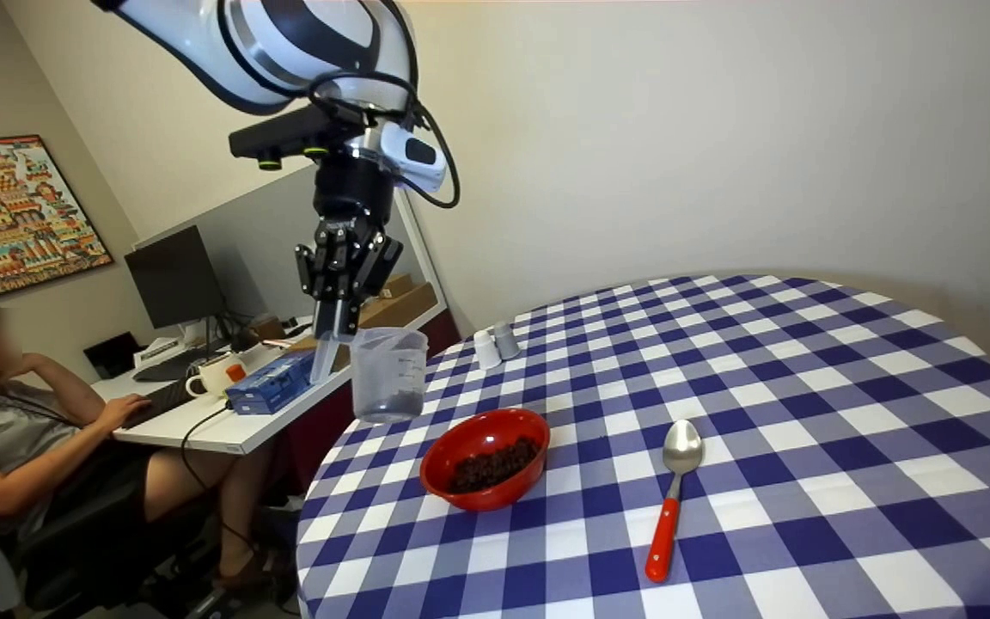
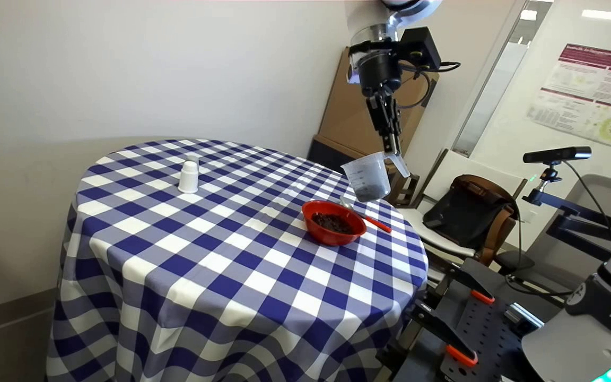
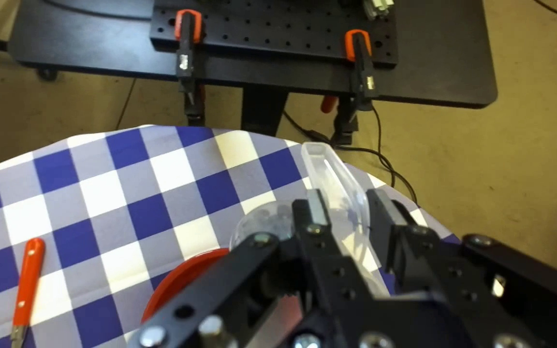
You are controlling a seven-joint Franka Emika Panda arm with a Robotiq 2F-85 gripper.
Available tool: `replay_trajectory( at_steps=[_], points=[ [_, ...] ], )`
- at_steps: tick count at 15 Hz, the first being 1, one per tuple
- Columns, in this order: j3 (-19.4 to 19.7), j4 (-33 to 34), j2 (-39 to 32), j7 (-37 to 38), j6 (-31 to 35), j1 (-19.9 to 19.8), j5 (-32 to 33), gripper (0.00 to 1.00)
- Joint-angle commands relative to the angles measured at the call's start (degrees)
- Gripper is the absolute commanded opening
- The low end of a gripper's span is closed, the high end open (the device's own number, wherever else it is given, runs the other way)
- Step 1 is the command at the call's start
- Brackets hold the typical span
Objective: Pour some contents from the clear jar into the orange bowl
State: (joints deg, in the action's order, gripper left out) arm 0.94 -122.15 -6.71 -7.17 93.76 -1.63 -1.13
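Note:
The clear jar [image 1: 389,378] is a see-through measuring cup with a long handle [image 3: 334,188], hanging in the air close to the orange bowl [image 1: 495,497]. My gripper [image 3: 345,208] has its fingers on either side of that handle, shut on it. In an exterior view the jar [image 2: 367,178] looks slightly tilted, with a greyish layer at its bottom; how much it holds I cannot tell. Dark brown bits [image 2: 332,223] lie inside the red-orange bowl. In the wrist view my fingers hide much of the bowl and part of the jar.
A spoon [image 1: 674,499] with a red handle lies on the checked tablecloth [image 1: 770,413] beside the bowl. Two small shakers [image 1: 495,346] stand farther off on the table. A black bench [image 3: 114,53] with orange-tipped clamps sits past the table edge. A person [image 1: 14,430] is seated at a desk.

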Motion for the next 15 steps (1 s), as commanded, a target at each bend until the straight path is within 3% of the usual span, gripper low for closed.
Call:
replay_trajectory(
  at_steps=[1,15],
  points=[
    [-1.02,3.19,-3.16,-5.24,-2.15,1.11,7.05,0.07],
    [-5.18,6.90,-10.47,-15.57,-5.65,6.77,38.48,0.07]
  ],
)
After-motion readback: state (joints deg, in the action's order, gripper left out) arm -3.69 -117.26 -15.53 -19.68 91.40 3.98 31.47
